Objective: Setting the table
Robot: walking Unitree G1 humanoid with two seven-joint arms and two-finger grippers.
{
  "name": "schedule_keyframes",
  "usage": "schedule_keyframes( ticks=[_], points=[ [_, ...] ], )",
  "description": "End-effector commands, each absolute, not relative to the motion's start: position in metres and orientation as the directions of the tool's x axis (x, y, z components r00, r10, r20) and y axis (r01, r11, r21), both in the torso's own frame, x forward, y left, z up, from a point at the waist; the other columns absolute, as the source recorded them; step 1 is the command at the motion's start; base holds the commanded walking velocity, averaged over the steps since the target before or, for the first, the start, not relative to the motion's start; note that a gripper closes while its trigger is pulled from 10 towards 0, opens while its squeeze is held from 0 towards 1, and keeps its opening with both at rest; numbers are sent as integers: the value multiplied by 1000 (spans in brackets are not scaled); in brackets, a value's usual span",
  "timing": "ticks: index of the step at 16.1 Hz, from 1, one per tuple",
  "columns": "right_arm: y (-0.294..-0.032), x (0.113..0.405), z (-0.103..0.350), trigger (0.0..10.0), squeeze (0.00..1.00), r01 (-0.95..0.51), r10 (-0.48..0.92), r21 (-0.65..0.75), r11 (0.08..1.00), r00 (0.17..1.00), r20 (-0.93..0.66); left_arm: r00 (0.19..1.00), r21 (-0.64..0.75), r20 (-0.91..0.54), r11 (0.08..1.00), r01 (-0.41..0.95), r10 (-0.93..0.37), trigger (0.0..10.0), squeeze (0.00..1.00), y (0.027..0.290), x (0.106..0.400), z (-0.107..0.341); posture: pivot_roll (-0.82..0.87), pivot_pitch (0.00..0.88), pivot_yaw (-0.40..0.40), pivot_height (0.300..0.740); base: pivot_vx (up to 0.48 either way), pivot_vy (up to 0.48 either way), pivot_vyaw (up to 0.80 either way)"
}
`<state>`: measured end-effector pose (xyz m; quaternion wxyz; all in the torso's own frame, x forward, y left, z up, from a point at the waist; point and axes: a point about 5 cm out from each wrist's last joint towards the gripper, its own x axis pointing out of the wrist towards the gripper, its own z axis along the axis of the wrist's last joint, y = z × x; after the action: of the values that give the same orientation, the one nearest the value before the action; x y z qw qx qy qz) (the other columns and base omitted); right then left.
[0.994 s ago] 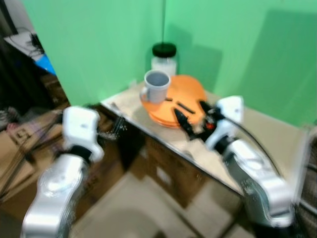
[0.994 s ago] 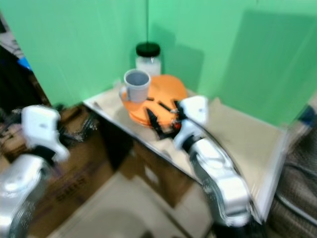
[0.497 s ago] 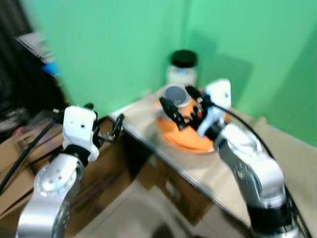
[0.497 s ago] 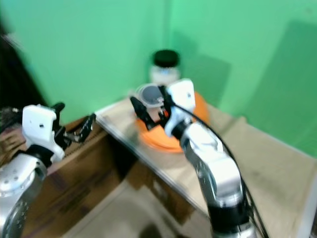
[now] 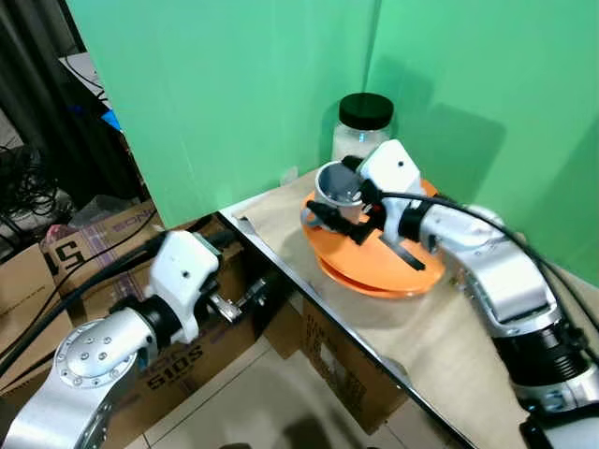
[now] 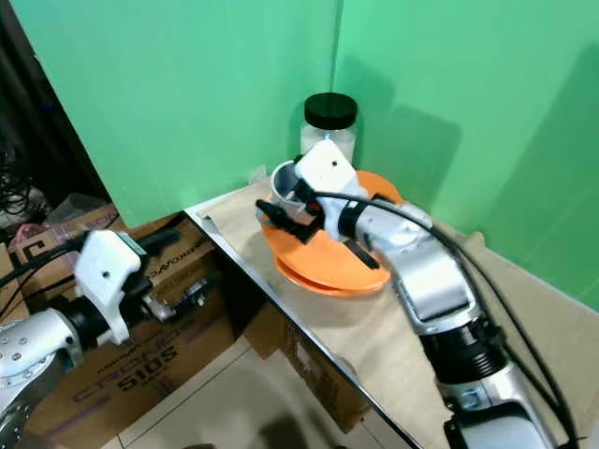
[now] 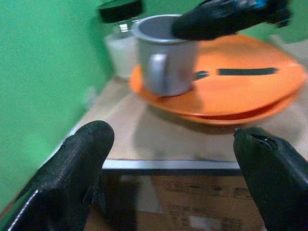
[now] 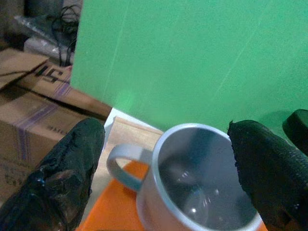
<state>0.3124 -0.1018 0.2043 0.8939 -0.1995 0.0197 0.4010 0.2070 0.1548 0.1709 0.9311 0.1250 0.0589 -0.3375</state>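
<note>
Where the desk [image 5: 440, 337] meets the green corner, a grey metal mug [image 5: 339, 188] stands upright on the far-left part of an orange plate [image 5: 374, 267]. The mug is cylindrical, empty, with a thin rolled rim, a dull silver inside that catches a few highlights, and a loop handle turned toward the near-left edge of the desk. The plate is round and shallow, glossy orange, and appears to sit on a second plate of the same colour. A flat black utensil [image 7: 245, 71] lies across the plate to the right of the mug, its kind not clear.

A glass jar [image 5: 362, 129] with a black lid and pale contents stands just behind the plate, against the wall.

The right hand [image 8: 163, 159] is at the mug, released, its two black fingers [image 8: 67, 173] spread wide, one to each side of the mug and above its rim; contact cannot be made out.

The left hand [image 7: 178, 168] is held low at the near-left of the desk edge, released and empty, its fingers wide apart and pointing toward the mug and plate.

Cardboard boxes [image 5: 84, 253] printed with dark lettering sit on the floor to the left, with black cables [image 5: 28, 178] beyond them. A further box [image 5: 346, 374] sits under the desk.
</note>
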Motion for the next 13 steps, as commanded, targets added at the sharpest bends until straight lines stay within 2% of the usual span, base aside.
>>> schedule_keyframes(
  ticks=[1,2,3,4,5,6,13],
  points=[
    [-100,314,205,10000,835,-740,716,-350,574,661,-222,745,190,-205,721,666,-634,10000,0,153,205,172,64,0,28,740,0,0,0],
    [-100,315,205,10000,0,-743,712,-374,555,657,-248,743,190,-207,718,669,-637,10000,0,154,204,172,62,0,28,740,0,0,0],
    [-99,317,203,10000,0,-739,702,-387,552,662,-263,740,192,-211,715,673,-639,10000,0,154,204,171,61,0,28,740,0,0,0],
    [-96,320,200,1373,0,-731,688,-395,557,672,-272,731,190,-217,707,681,-647,10000,0,153,203,171,58,0,28,740,0,0,0],
    [-95,320,199,1373,0,-733,690,-393,555,669,-276,729,189,-218,705,683,-649,10000,0,153,202,171,58,0,28,740,0,0,0],
    [-93,318,197,0,0,-743,693,-395,540,659,-291,724,188,-221,700,689,-653,10000,0,152,202,171,59,0,29,740,0,0,0],
    [-95,316,191,0,0,-766,696,-410,496,633,-340,719,178,-224,697,694,-658,10000,0,150,200,170,57,0,26,740,0,0,0]
  ],
)
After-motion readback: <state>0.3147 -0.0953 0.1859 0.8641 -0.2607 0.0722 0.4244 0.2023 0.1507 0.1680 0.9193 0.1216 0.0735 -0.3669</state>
